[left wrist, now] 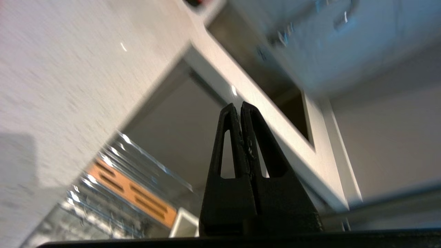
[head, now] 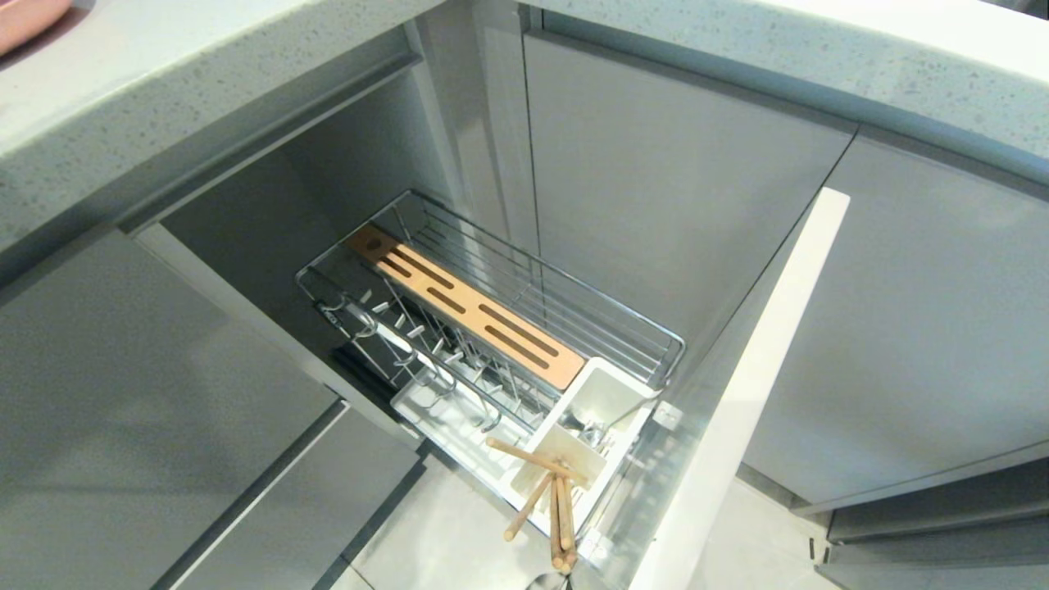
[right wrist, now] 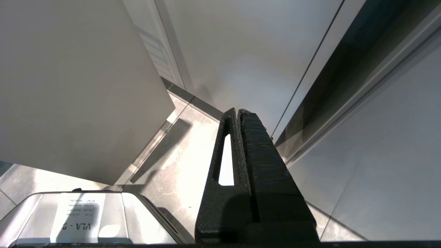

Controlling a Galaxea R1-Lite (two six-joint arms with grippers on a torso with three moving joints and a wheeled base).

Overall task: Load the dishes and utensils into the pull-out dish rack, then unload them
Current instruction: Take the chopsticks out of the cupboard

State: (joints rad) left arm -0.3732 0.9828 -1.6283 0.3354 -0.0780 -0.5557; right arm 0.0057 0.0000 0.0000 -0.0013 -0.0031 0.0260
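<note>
The pull-out dish rack (head: 492,328) is drawn fully out of the cabinet, its pale grey front panel (head: 737,393) standing clear, so that its compartments can be reached from above. The slotted wood strip (head: 467,307) lies along the middle of the wire basket, and the upright prongs (head: 401,328) on the near side are seen to carry no plate or bowl. The white utensil box (head: 586,434) sits at the front end, just behind the panel. In its front compartment the chopsticks (head: 549,500) are held, leaning outward and fanned over the box's edge rather than standing upright; a glint of metal, probably the fork-like utensil (head: 586,430), is seen in the compartment behind them.

A pink dish (head: 29,20) is partly shown at the far left corner of the table (head: 164,90), well apart from the rack; whether it is the plate or the bowl cannot be told.

The left gripper (left wrist: 240,106) is pressed together on nothing and is raised near the table's edge, above the rack. The right gripper (right wrist: 237,112) is likewise pressed together and empty, parked low beside the cabinet fronts (right wrist: 241,51). The utensils appear loaded, the dishes not.
</note>
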